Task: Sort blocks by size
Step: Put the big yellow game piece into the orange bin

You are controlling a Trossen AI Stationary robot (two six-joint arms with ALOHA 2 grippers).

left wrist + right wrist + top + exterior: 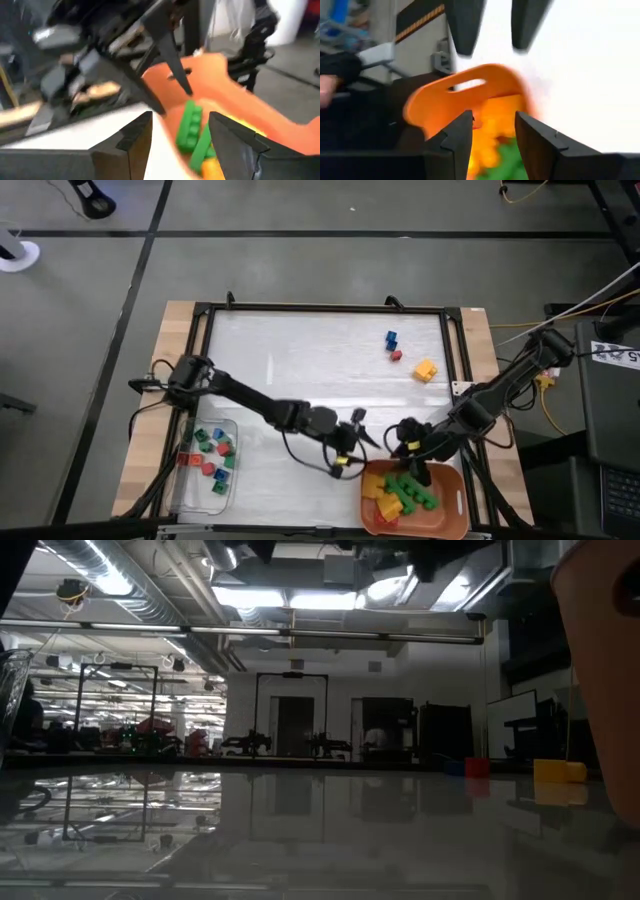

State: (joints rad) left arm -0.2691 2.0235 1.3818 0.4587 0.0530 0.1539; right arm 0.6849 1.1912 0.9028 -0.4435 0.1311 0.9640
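The left hand (pixel 352 442) hangs just beside the orange tray (pixel 452 515), at its rim toward the tabletop's middle; its fingers (pixel 135 137) are spread apart with nothing between them, and through the gap its wrist view shows a green block (pixel 189 125) lying in the tray with a yellow one under it. The right hand (pixel 408 442) hovers over the same rim of the tray, close to the left hand, fingers (pixel 457 135) likewise parted and empty, the tray's handle slot (pixel 467 85) showing just past them.

Inside the tray lie the larger blocks (pixel 405 495), green, yellow and red, piled together. Well apart from the tray, across the tabletop (pixel 300 370), sit three loose blocks: a blue one (pixel 391 338), a small red one (pixel 396 355) touching or just beside it, and a yellow one (pixel 426 369) nearer the tray. On the opposite side from the tray, a clear bin (pixel 190 490) holds small red and green blocks (pixel 212 455).

No readable writing or brand shows on any of these things.
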